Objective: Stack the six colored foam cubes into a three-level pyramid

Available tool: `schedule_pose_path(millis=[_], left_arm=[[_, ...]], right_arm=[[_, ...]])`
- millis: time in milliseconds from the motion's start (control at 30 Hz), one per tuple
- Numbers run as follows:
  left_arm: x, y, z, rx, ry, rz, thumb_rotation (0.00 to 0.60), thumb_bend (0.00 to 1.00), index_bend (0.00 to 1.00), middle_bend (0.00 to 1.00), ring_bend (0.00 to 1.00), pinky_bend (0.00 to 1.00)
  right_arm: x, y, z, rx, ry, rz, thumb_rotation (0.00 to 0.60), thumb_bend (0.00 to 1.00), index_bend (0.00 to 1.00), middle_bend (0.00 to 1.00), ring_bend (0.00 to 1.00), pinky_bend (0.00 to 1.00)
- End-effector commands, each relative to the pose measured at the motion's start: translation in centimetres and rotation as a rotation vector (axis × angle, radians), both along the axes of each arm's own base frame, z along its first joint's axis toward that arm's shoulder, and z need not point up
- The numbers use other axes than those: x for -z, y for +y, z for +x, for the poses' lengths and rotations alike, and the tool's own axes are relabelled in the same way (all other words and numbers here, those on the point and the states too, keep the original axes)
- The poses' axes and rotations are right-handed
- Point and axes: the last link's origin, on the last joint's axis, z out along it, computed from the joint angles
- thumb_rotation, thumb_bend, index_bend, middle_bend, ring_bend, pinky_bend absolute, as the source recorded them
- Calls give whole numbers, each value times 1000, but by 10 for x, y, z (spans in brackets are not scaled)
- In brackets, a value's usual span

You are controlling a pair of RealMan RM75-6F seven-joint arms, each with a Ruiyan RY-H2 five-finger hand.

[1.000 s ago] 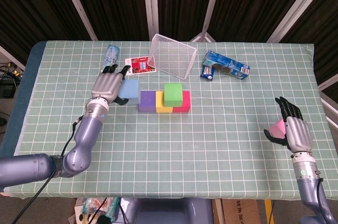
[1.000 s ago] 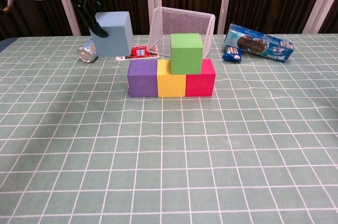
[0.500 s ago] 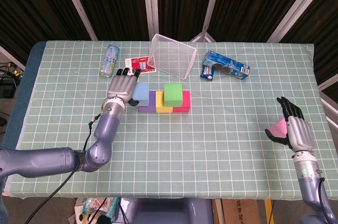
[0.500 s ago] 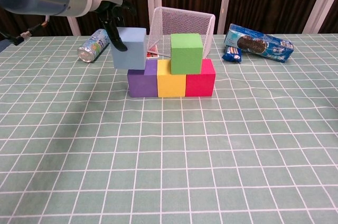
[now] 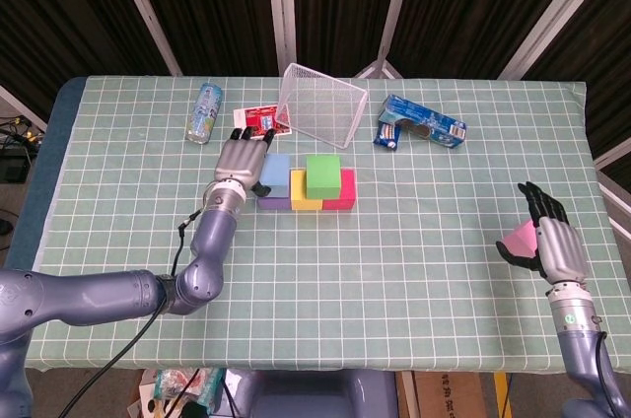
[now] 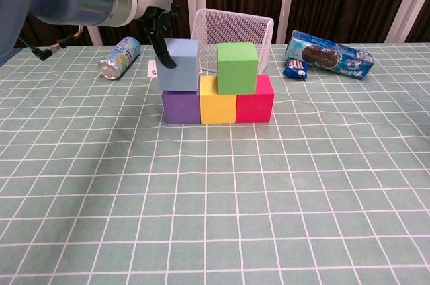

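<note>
1. Chest view: a light blue foam cube (image 6: 179,64) is gripped by the left hand (image 6: 159,28), with a dark fingertip (image 6: 166,62) pressed on its front left face; the cube is seen at or just above the top of the purple foam cube (image 6: 181,107), and contact between the two cannot be judged.
2. The purple foam cube is placed at the left end of a row on the green checked counter (image 6: 215,191), touching the yellow foam cube (image 6: 218,107), which in turn touches the red foam cube (image 6: 254,106).
3. A green foam cube (image 6: 237,68) is set on top of that row, over the seam between the yellow and red cubes, just beside the light blue cube with a narrow gap between them.
4. In the head view, a pink foam cube (image 5: 521,239) lies on the counter beneath the right hand (image 5: 548,238), well to the right of the yellow cube and near the counter's edge; the fingers are stretched out open.
5. Behind the yellow cube a white wire mesh basket (image 6: 232,33) is seen lying tilted on the counter.
6. Left of the basket a blue drink can (image 6: 119,58) is lying on its side; right of the basket a blue cookie packet (image 6: 328,54) is laid.
</note>
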Motion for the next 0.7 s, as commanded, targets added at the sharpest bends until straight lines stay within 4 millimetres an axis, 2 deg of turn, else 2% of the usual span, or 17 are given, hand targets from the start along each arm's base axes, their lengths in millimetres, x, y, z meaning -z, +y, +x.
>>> schedule_pose_path(millis=[33,433,700], left_arm=[[0,1,2,-2,-8,0,600,341,38,375,28,52],[9,3,11,3,-19,-17,600,341,37,375,28,52],[13,3,10,-6,-9,-20,600,340,36,375,28,52]], right_arm=[[0,0,-1,2,1,2,600,313,0,0,0,0],[1,-2,-2,10,-3,4,600,313,0,0,0,0],[2,-1,-2,12,-6,9,600,313,0,0,0,0]])
